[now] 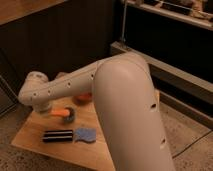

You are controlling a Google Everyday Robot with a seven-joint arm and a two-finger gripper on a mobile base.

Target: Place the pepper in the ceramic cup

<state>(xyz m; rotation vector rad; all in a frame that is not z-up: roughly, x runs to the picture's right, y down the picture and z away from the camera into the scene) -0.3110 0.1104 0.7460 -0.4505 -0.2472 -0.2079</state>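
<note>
The orange pepper (pixel 59 113) lies at the left of the wooden table (pixel 35 137), its right end touching or resting against the dark ceramic cup (pixel 69 116). My white arm sweeps across the view from the lower right to a rounded joint at the left. The gripper (pixel 46 108) hangs below that joint, just left of the pepper and mostly hidden by the arm. I cannot tell whether it touches the pepper.
A black ribbed bar (pixel 57 135) and a flat blue cloth-like piece (pixel 85 134) lie near the table's front edge. Another orange object (pixel 83 97) shows partly behind the arm. A dark cabinet and a metal shelf rail (pixel 165 62) stand behind the table.
</note>
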